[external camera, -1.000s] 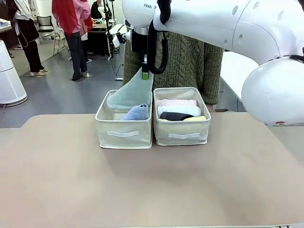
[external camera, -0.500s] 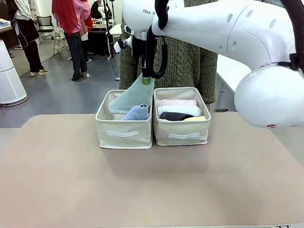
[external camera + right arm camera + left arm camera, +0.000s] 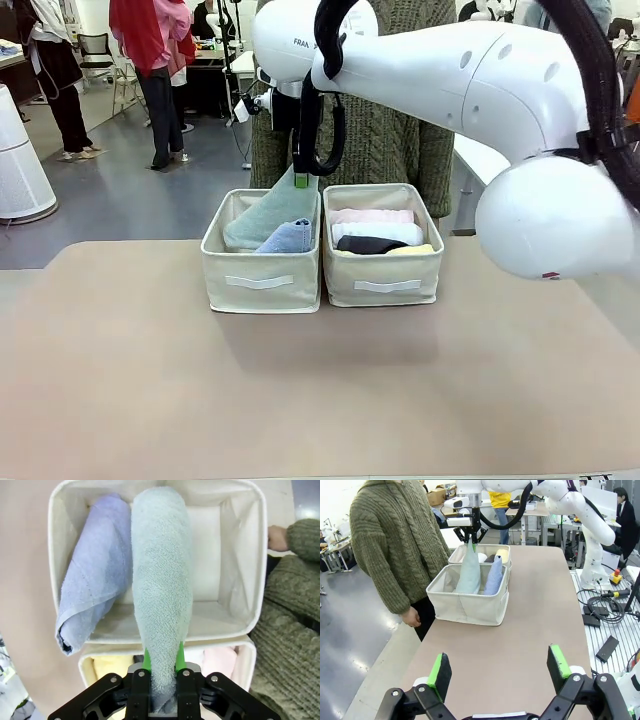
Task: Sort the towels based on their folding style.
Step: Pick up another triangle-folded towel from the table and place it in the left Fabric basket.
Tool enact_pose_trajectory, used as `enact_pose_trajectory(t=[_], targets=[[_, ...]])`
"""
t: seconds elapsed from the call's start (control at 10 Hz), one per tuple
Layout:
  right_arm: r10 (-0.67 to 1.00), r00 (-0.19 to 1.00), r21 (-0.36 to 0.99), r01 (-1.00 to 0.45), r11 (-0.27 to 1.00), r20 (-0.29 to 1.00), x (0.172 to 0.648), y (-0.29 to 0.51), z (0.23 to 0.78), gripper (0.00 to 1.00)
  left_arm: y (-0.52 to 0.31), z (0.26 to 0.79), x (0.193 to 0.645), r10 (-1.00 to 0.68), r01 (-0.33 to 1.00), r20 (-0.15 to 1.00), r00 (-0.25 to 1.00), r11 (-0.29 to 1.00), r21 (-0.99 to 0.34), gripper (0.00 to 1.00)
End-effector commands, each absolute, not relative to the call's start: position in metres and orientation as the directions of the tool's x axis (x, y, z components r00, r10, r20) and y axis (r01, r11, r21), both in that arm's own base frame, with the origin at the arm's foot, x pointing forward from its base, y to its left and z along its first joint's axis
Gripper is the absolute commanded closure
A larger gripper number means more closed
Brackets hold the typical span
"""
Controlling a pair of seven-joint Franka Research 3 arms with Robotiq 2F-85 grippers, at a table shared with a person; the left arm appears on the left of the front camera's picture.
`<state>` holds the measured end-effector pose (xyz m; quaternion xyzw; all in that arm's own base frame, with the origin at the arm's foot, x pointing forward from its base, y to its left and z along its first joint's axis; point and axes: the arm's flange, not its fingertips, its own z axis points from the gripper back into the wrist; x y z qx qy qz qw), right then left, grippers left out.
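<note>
Placing step: last cone-folded towel going into left bin.

Pale green-blue cone towel [image 3: 161,595] hangs below right gripper [image 3: 161,666], pinched at its narrow tip, wide end inside the left bin [image 3: 260,283] beside the blue cone towel [image 3: 90,590]. Rolled towels [image 3: 377,234] fill the neighbouring bin. Next, likely: lower slightly, release. Left gripper [image 3: 499,669] idle, jaws wide, holding nothing.

We're seeing white arms w/ black cable loop [image 3: 318,120], black grippers w/ green pads [image 3: 439,669]; person wearing olive cable-knit cardigan [image 3: 395,535].
</note>
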<state>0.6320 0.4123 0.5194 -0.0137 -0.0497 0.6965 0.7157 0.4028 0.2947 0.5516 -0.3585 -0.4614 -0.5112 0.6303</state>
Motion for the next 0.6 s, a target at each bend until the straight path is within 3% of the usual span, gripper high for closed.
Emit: enact_pose_trajectory(t=[0.0, 0.3, 0.4, 0.5], targets=[[0.998, 0.043, -0.060, -0.997, 0.045, 0.038, 0.666, 0.437, 0.534, 0.82, 0.295, 0.553, 0.401, -0.315, 0.974, 0.948, 0.050, 0.224, 0.023, 0.00], [0.999, 0.041, -0.042, -0.998, 0.041, 0.021, 0.674, 0.445, 0.524, 0.82, 0.295, 0.553, 0.401, -0.315, 0.974, 0.948, 0.050, 0.224, 0.023, 0.00], [0.999, 0.033, -0.038, -0.999, 0.034, 0.012, 0.675, 0.446, 0.522, 0.74, 0.295, 0.553, 0.401, -0.315, 0.974, 0.948, 0.050, 0.224, 0.023, 0.00], [1.000, 0.028, -0.044, -0.999, 0.029, 0.012, 0.675, 0.446, 0.522, 0.22, 0.295, 0.553, 0.401, -0.315, 0.974, 0.948, 0.050, 0.224, 0.023, 0.00]])
